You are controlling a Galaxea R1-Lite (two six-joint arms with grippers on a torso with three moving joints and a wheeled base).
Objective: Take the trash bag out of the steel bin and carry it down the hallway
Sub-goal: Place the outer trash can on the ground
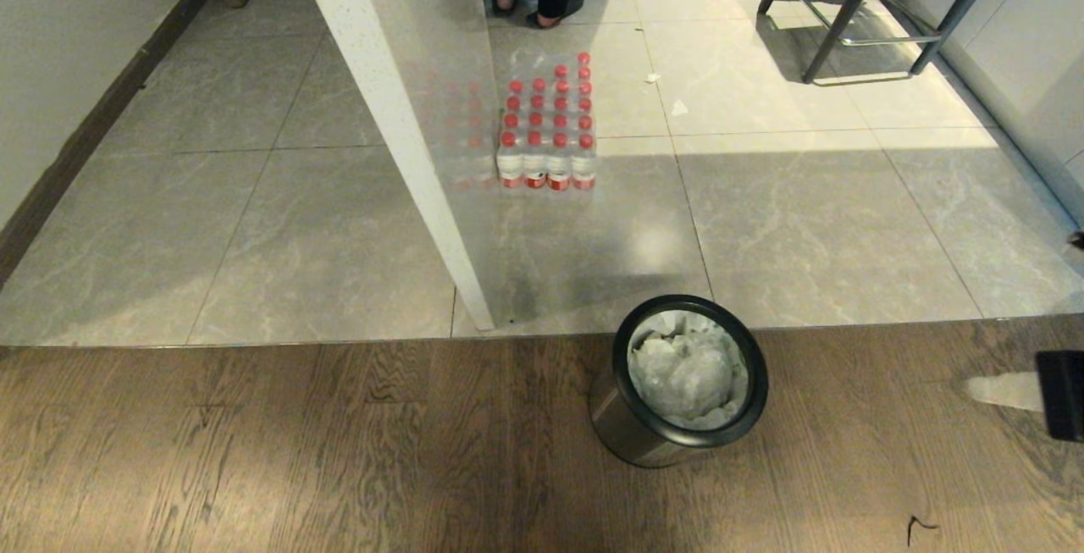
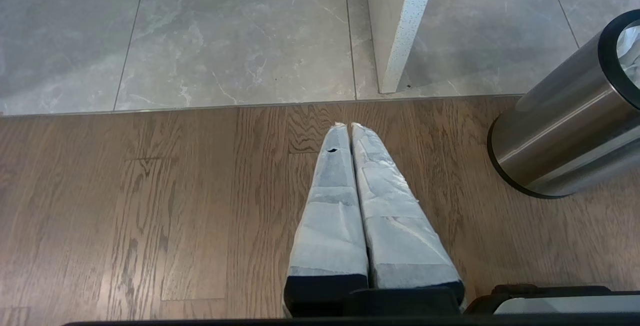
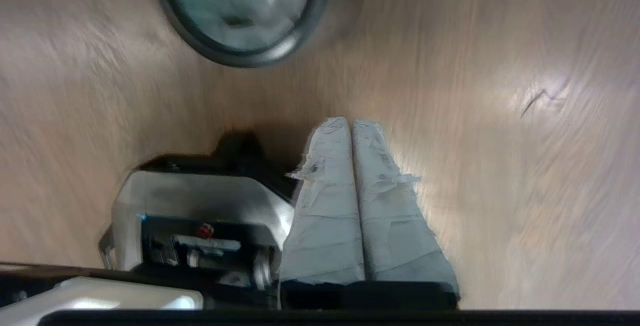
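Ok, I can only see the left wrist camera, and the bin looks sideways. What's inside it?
Observer: A crumpled white bag fills the bin up to its rim.
Kid: Is the other arm grabbing it?
Observer: No. The right gripper hangs over the wood floor beside the bin, jaws together, empty.
Kid: Is anybody around?
Observer: Yes, a person's feet show on the tiles, beyond a pack of bottles.
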